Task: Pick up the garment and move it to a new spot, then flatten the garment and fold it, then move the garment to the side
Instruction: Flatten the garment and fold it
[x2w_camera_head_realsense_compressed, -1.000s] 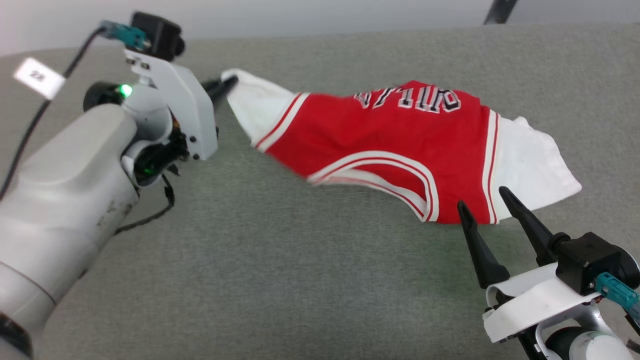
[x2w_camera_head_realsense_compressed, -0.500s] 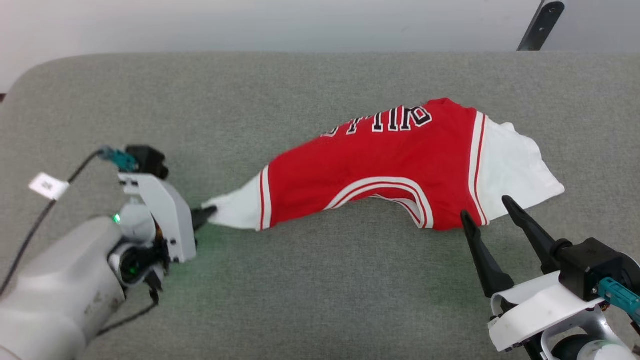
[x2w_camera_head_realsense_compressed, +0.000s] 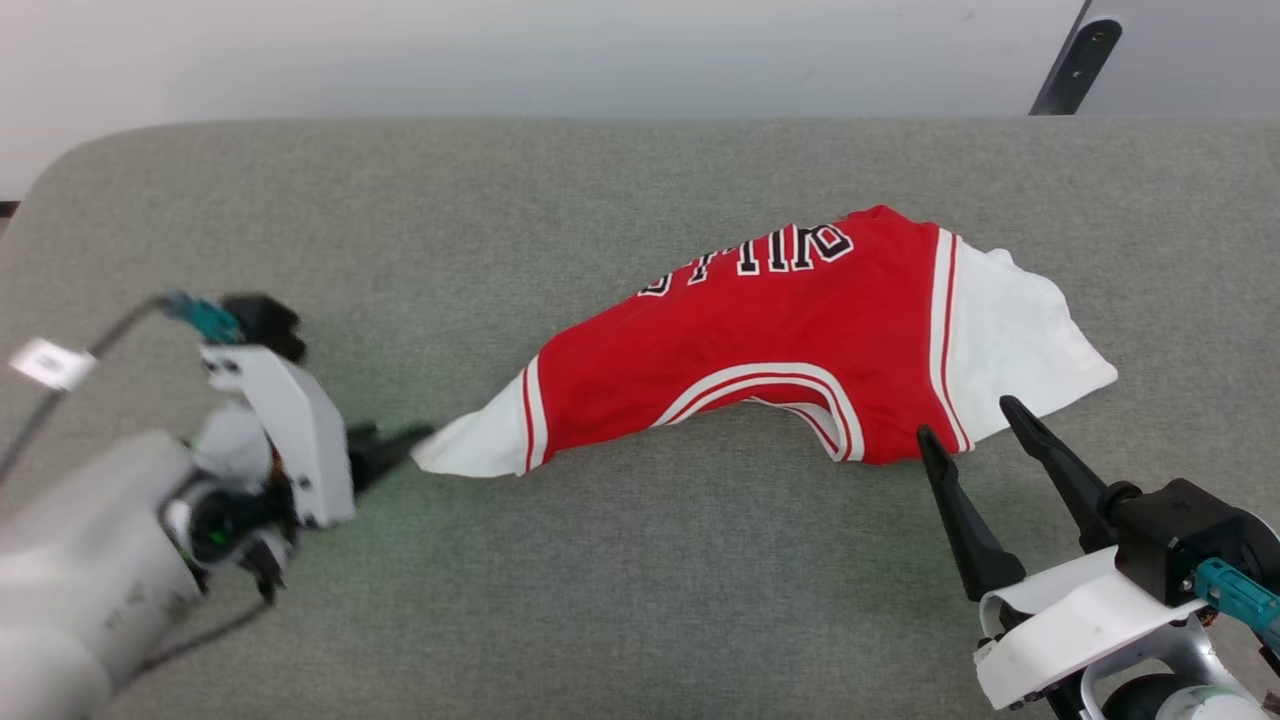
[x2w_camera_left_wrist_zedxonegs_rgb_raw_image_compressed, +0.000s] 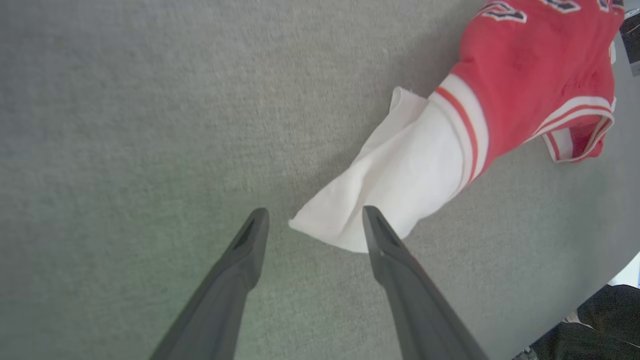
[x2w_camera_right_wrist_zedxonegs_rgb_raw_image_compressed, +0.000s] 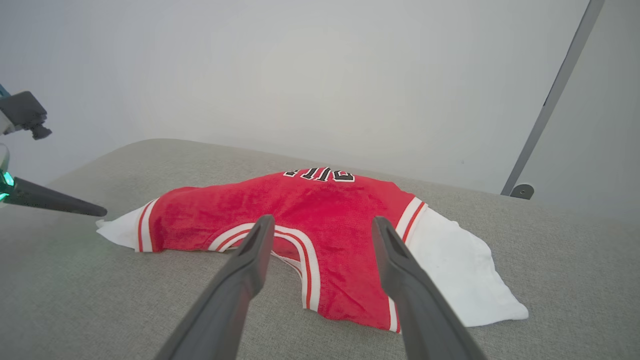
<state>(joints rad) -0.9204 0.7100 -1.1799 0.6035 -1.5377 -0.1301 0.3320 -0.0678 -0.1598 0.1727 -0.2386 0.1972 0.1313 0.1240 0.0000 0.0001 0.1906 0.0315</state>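
Note:
The garment (x2w_camera_head_realsense_compressed: 780, 340) is a red jersey with white sleeves and black lettering. It lies crumpled in an arc on the grey cushioned surface (x2w_camera_head_realsense_compressed: 600, 600), with one white sleeve (x2w_camera_head_realsense_compressed: 470, 455) stretched out to the left. My left gripper (x2w_camera_head_realsense_compressed: 400, 448) is open just left of that sleeve tip. In the left wrist view the sleeve end (x2w_camera_left_wrist_zedxonegs_rgb_raw_image_compressed: 395, 190) lies loose on the surface between the spread fingers of the left gripper (x2w_camera_left_wrist_zedxonegs_rgb_raw_image_compressed: 314, 214). My right gripper (x2w_camera_head_realsense_compressed: 966, 420) stands open just in front of the garment's right part, holding nothing. The right wrist view shows the garment (x2w_camera_right_wrist_zedxonegs_rgb_raw_image_compressed: 310, 205) beyond the right gripper (x2w_camera_right_wrist_zedxonegs_rgb_raw_image_compressed: 322, 220).
The grey surface has a rounded far-left corner (x2w_camera_head_realsense_compressed: 70, 160) and a pale wall behind it. A dark slanted pole (x2w_camera_head_realsense_compressed: 1075, 55) stands at the far right. In the left wrist view the surface edge (x2w_camera_left_wrist_zedxonegs_rgb_raw_image_compressed: 600, 280) runs across the bottom right corner, well away from the sleeve.
The left gripper has brought the white sleeve down onto the surface, opened and let it go, then drawn back a little to the left. The right gripper has stayed put.

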